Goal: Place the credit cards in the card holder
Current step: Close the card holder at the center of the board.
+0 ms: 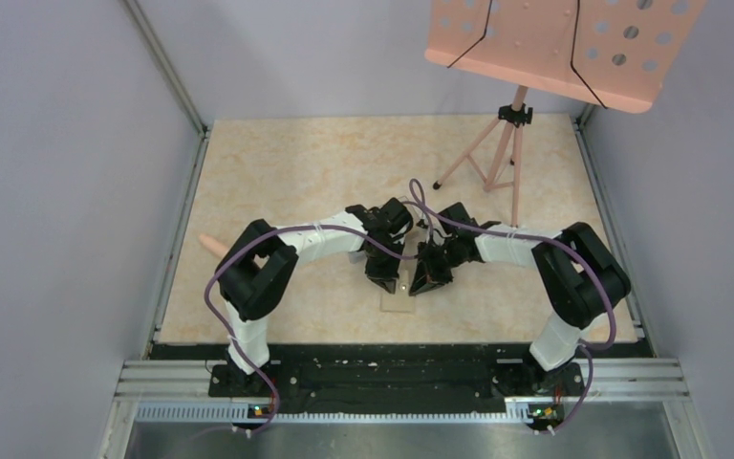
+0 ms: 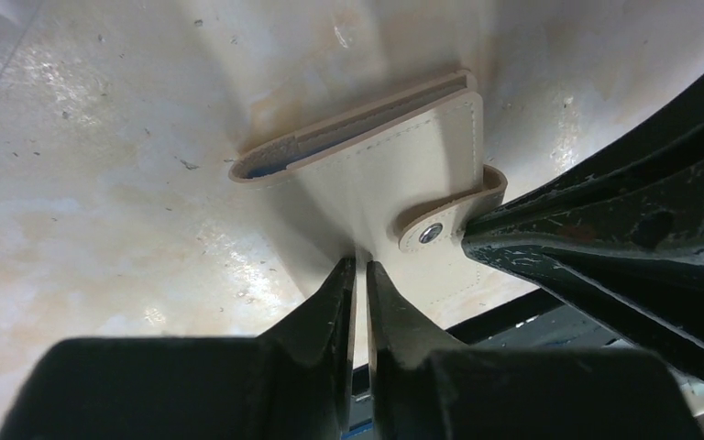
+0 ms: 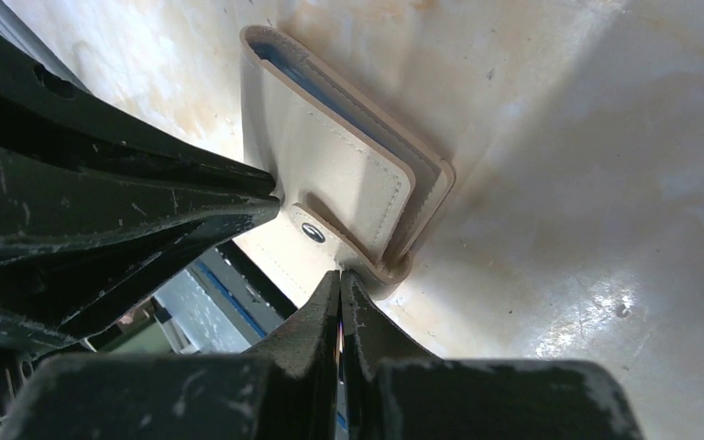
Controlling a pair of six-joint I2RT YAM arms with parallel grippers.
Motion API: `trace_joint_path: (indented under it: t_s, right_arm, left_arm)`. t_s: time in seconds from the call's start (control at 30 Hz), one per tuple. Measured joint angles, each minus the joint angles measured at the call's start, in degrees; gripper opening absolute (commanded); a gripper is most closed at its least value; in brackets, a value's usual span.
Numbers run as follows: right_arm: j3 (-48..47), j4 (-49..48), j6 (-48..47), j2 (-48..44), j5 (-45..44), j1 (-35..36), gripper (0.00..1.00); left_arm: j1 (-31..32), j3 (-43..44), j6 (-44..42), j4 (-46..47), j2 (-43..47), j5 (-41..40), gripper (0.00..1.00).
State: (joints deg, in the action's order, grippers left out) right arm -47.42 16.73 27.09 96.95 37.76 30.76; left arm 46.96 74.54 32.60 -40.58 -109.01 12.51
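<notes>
The tan card holder (image 1: 397, 302) lies near the table's front middle, folded, with both grippers meeting over it. In the left wrist view the card holder (image 2: 394, 174) shows a blue-lined slot and a snap tab (image 2: 431, 234). My left gripper (image 2: 359, 261) is slightly open at the edge of its cover. My right gripper (image 3: 340, 272) is shut on the strap end of the card holder (image 3: 330, 165), and it also shows in the left wrist view (image 2: 467, 240). No credit card shows clearly. Only a thin coloured glint sits between the right fingers.
A pink music stand (image 1: 545, 38) on a tripod (image 1: 502, 158) stands at the back right. A small pinkish object (image 1: 210, 245) lies at the table's left edge. A black rail (image 1: 401, 356) runs along the near edge. Walls close in both sides.
</notes>
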Motion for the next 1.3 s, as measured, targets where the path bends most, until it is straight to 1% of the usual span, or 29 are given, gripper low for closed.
trace_joint_path:
  t_s: [0.13,0.2,0.4,0.57,0.77,1.03,1.23,1.3]
  right_arm:
    - [-0.2,0.3,-0.1,0.0,-0.3,0.2,0.00]
    - [-0.3,0.3,-0.1,0.0,-0.4,0.3,0.00]
    - [-0.3,0.4,-0.1,0.0,-0.5,0.3,0.00]
    - [-0.3,0.3,-0.1,0.0,-0.6,0.3,0.00]
    - [-0.3,0.3,-0.1,0.0,-0.6,0.3,0.00]
    - [-0.3,0.3,-0.1,0.0,-0.6,0.4,0.00]
    - [-0.3,0.3,-0.1,0.0,-0.6,0.4,0.00]
    - [-0.3,0.3,-0.1,0.0,-0.6,0.4,0.00]
  left_arm:
    - [0.2,0.3,0.4,0.2,0.4,0.0,0.33]
    - [0.2,0.3,0.8,0.4,1.2,0.0,0.36]
    - [-0.7,-0.6,3.0,3.7,4.5,1.2,0.36]
    - [-3.7,-7.7,6.0,10.9,8.5,6.0,0.36]
    - [-6.7,-13.0,9.3,16.2,8.8,10.1,0.36]
    - [-6.8,-13.2,10.4,19.7,7.8,13.2,0.35]
    - [-6.8,-13.2,10.4,20.0,5.9,13.9,0.34]
    - [-6.8,-13.1,10.4,20.1,5.7,14.2,0.32]
